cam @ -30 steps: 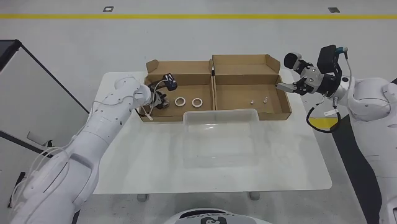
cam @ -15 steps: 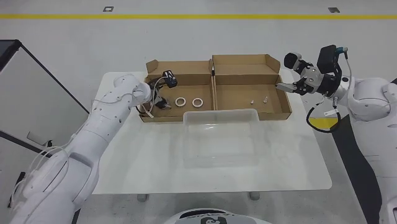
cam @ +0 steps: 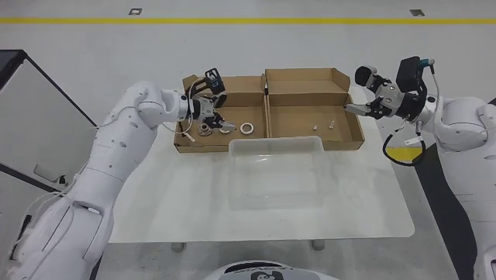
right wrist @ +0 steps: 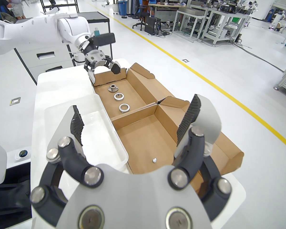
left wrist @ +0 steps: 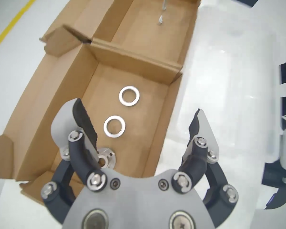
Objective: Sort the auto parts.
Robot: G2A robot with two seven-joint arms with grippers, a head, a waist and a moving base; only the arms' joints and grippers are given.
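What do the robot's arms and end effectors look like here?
The left arm and right arm have smooth white shells. The left end effector and right end effector match: silver plates, black linkages, grey fingers with black ribbed pads. A black cable loops by the right wrist.

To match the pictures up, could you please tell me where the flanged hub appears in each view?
Top view: the flanged hub lies in the left cardboard box, by the left gripper.
Left wrist view: flanged hub, partly behind a finger.
Right wrist view: flanged hub, beneath the left gripper.
Shared landmark: the ring next to it.
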